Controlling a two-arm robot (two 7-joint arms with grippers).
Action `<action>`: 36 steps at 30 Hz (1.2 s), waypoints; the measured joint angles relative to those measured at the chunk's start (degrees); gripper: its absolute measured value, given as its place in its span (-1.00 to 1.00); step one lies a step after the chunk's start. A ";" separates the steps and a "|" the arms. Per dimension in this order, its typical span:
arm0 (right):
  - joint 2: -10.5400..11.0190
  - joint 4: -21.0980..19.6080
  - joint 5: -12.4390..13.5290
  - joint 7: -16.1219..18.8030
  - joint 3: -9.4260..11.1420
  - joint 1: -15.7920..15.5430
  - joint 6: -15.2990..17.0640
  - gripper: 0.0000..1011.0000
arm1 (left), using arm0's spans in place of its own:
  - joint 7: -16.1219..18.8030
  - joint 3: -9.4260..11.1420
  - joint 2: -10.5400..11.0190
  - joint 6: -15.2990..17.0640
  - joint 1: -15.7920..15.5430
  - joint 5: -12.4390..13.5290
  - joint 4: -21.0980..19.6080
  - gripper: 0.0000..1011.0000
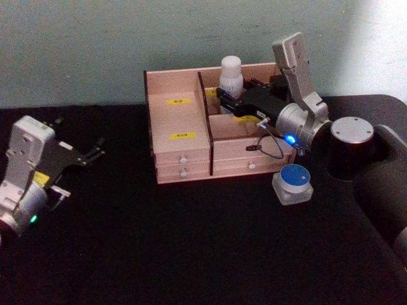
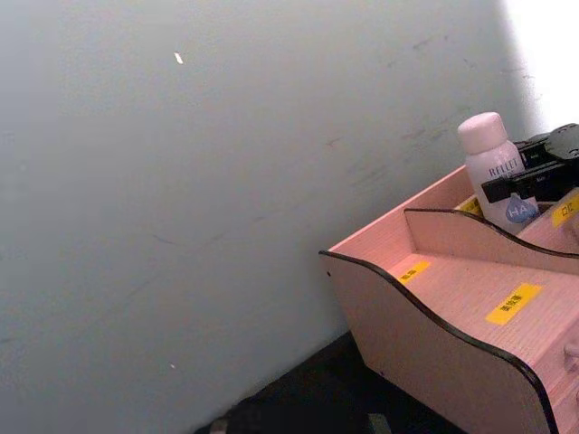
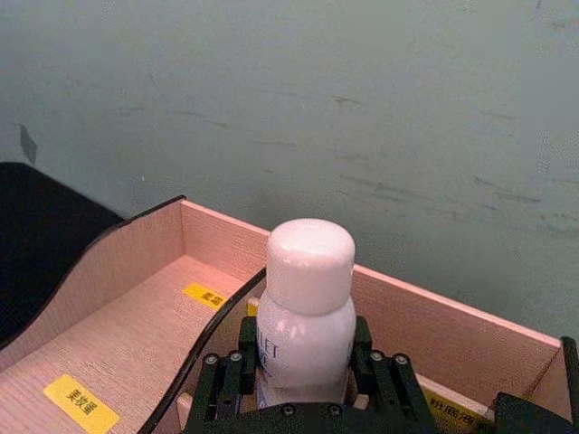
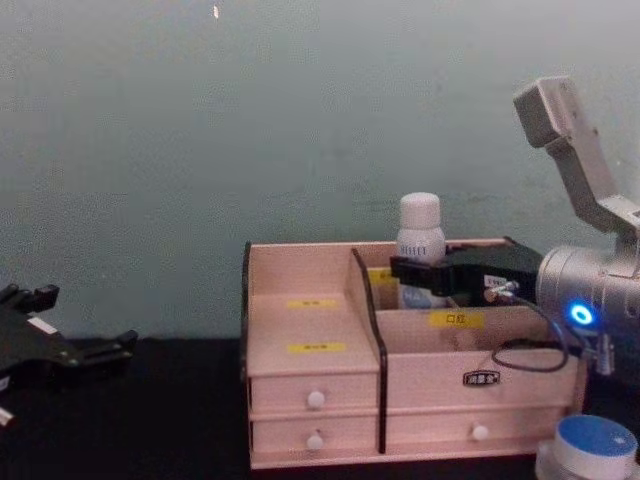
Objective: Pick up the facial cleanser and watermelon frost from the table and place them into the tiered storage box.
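Observation:
The facial cleanser (image 1: 231, 73), a white bottle with a rounded cap, stands upright in the back right compartment of the tiered storage box (image 1: 181, 149). My right gripper (image 1: 227, 98) is shut on the bottle's body, with a black finger on either side (image 3: 226, 384). The same bottle (image 4: 420, 235) rises above the box's rear wall (image 4: 310, 370), and the gripper (image 4: 415, 272) clasps it across the label. The watermelon frost (image 1: 293, 183), a squat clear jar with a blue lid, rests on the black table just in front of the box's right end. My left gripper (image 1: 95, 150) is parked open at the far left.
A black cylinder with a silver top (image 1: 351, 146) stands right of the box, behind the jar. The box's left compartments (image 2: 452, 289) carry yellow labels and hold nothing. A pale wall runs close behind the box. Black tabletop stretches in front.

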 joint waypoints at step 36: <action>0.54 -2.66 -0.09 -0.47 0.27 -1.32 0.02 0.98 | 0.00 0.00 0.00 0.00 0.00 0.00 0.00 0.98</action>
